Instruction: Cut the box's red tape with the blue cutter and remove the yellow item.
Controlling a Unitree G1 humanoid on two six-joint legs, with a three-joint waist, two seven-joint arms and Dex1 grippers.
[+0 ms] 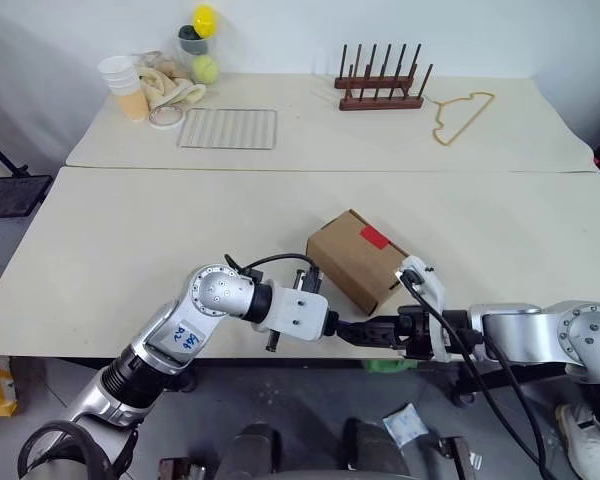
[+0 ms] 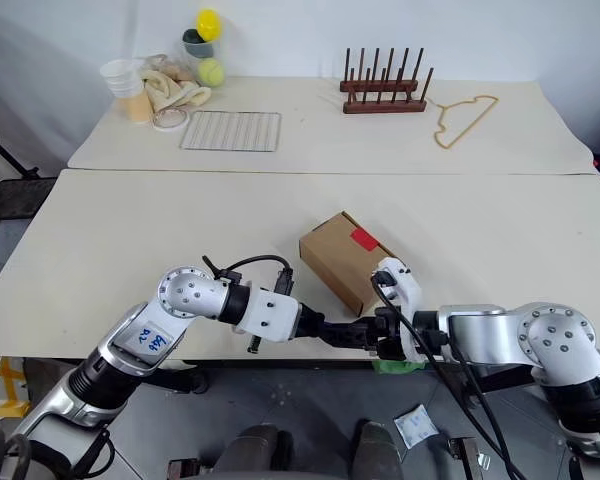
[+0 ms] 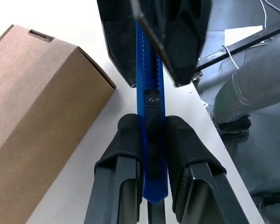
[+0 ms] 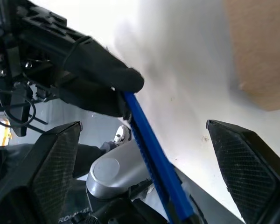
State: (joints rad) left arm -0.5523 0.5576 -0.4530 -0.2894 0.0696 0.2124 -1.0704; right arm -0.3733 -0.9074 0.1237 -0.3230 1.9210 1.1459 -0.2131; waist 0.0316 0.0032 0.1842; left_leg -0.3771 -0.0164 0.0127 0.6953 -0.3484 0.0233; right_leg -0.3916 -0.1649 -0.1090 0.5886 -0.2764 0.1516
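Observation:
The brown box lies near the table's front edge, with the red tape on its top edge. Just in front of it, over the table edge, my left gripper is shut on the blue cutter, which sticks out past the fingertips toward my right gripper. The right gripper is open, with a finger on either side of the cutter's free end and a clear gap to each. The yellow item is at the far left.
At the far left stand stacked cups, a cloth, a tennis ball and a yellow ball on a dark container. A wire rack, a wooden peg rack and a hanger lie along the back.

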